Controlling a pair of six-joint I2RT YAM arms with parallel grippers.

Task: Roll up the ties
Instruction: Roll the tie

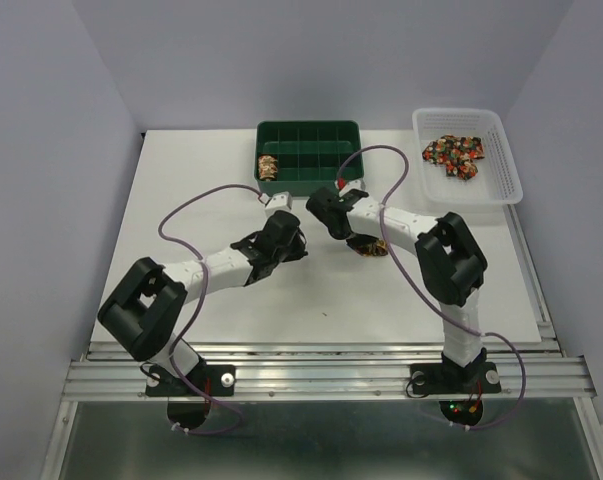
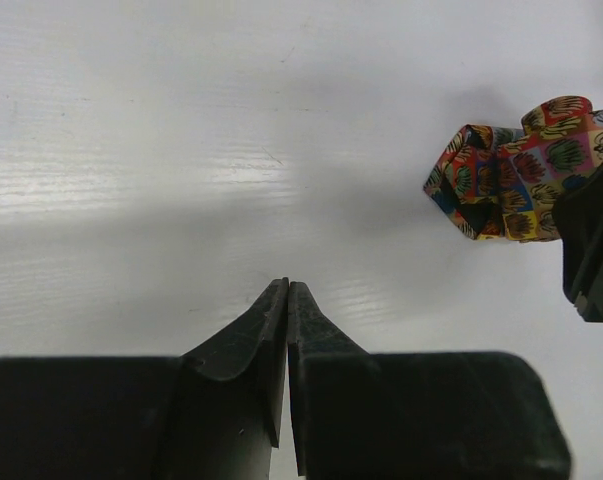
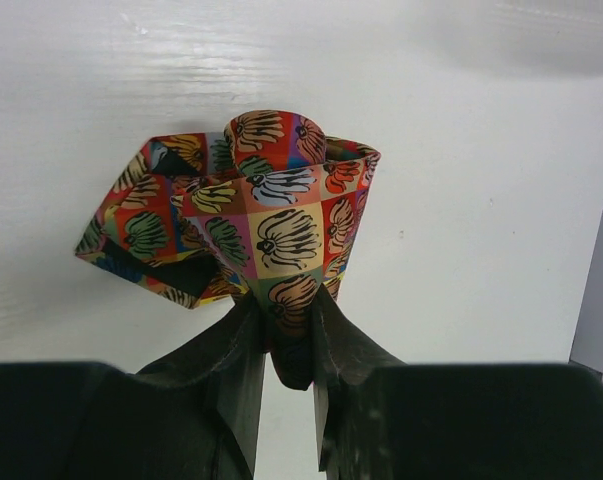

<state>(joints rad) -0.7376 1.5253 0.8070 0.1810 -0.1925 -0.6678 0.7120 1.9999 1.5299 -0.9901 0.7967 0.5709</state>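
Observation:
A tie (image 3: 271,220) with a red, orange and gold patchwork print is loosely folded into a bundle over the white table. My right gripper (image 3: 286,300) is shut on its lower fold; in the top view the gripper (image 1: 356,238) sits mid-table with the tie (image 1: 369,249) under it. My left gripper (image 2: 286,285) is shut and empty, just left of it (image 1: 298,245). The left wrist view shows the tie (image 2: 511,180) to the right, with a right finger (image 2: 596,240) at the edge. A rolled tie (image 1: 268,166) sits in the green tray's left compartment. More ties (image 1: 454,153) lie in the basket.
A green divided tray (image 1: 326,165) stands at the back centre. A white plastic basket (image 1: 501,175) stands at the back right. Purple cables loop over the table from both arms. The white table top (image 1: 211,160) ends at a metal rail in front.

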